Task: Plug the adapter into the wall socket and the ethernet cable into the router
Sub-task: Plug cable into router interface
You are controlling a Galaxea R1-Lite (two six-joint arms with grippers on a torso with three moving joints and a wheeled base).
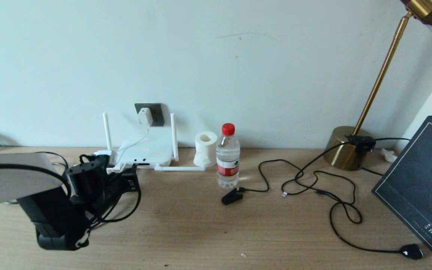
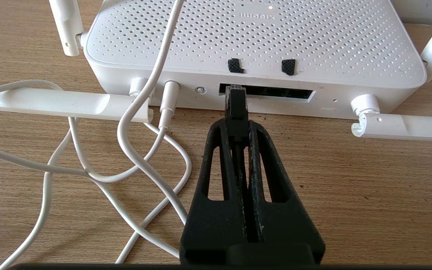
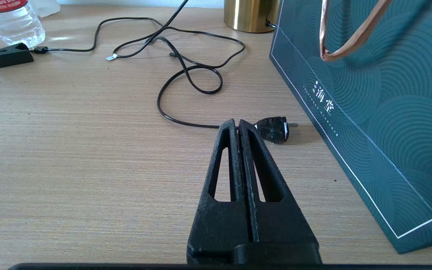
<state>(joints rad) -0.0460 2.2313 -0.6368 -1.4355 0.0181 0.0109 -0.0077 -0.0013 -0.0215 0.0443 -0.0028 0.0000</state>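
The white router (image 1: 148,152) lies against the wall with its antennas spread. Above it, the white adapter (image 1: 145,117) sits in the dark grey wall socket (image 1: 157,112), and its thin white cord (image 2: 126,123) runs down to the router (image 2: 257,37). My left gripper (image 2: 236,125) is shut on the ethernet cable's black connector (image 2: 235,108), whose clear tip is at the left end of the dark port slot (image 2: 279,93). The cable (image 1: 126,212) loops under my left gripper (image 1: 129,179). My right gripper (image 3: 237,123) hangs shut and empty over the table at the right.
A water bottle (image 1: 227,157) and a paper roll (image 1: 205,148) stand right of the router. A black clip-like plug (image 1: 232,196), a thin black cord (image 1: 335,202) with a chunky plug (image 3: 274,129), a brass lamp (image 1: 345,148) and a dark teal bag (image 1: 418,183) fill the right side.
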